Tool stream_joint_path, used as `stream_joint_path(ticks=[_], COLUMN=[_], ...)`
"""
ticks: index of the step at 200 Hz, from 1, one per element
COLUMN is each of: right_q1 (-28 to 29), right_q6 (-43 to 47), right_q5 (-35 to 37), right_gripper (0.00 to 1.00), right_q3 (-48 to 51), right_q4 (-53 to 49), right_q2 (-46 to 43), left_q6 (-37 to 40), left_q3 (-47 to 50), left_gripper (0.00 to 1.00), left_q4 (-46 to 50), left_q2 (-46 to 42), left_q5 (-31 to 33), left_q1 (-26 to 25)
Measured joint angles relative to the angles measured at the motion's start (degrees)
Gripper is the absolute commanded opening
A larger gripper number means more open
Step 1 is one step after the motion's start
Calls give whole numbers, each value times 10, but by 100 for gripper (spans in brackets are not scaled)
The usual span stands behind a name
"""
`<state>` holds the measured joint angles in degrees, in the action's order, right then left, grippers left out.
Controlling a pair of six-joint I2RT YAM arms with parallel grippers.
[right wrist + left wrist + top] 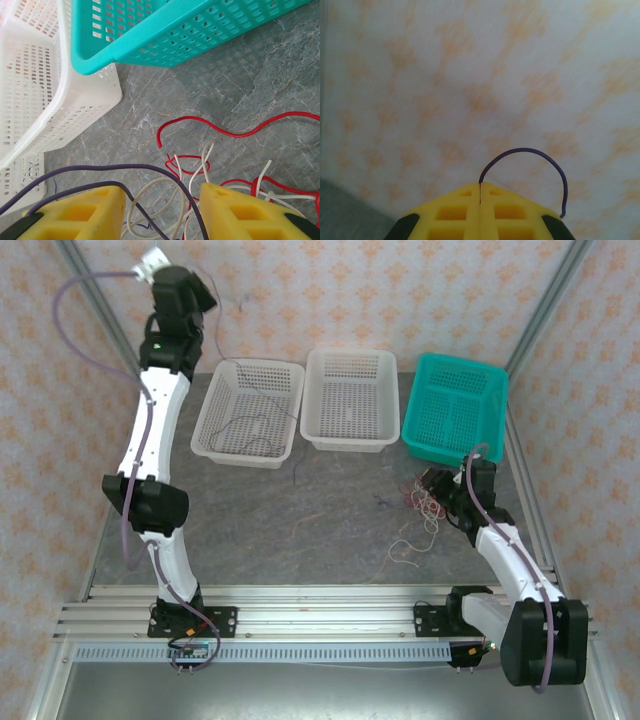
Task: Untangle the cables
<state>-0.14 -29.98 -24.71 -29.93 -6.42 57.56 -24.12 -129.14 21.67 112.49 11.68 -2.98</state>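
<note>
One dark purple cable [530, 150] is pinched in the pressed-together left hand [480, 187], raised at far left. Another cable [255, 425] lies in the left white basket [200, 432]. The red, white and purple tangle [200, 170] lies on the surface [260, 85] under the spread right hand [162, 192], so most of the job looks undone.

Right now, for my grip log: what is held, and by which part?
Left gripper pinches a thin dark purple wire at one end of its loop; open right gripper holds nothing.
</note>
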Motion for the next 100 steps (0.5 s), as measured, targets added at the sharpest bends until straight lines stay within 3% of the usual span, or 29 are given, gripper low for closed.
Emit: stream_joint_path(ticks=[26,54,82,89,100], right_q1=[0,0,0,0,0], right_q6=[0,0,0,0,0], right_q5=[0,0,0,0,0], right_gripper=[43,43,43,44,44], right_q3=[6,6,6,6,6], right_q4=[-2,-5,-11,-13,-16], right_q2=[-15,-19,-20,-21,-22], left_q6=[36,69,88,91,94], left_q3=[148,218,223,222,209], left_gripper=[0,0,58,67,73], left_q4=[-1,0,1,1,17], left_q2=[3,19,28,28,28], left_q5=[30,41,28,22,14], left_q1=[0,0,0,0,0])
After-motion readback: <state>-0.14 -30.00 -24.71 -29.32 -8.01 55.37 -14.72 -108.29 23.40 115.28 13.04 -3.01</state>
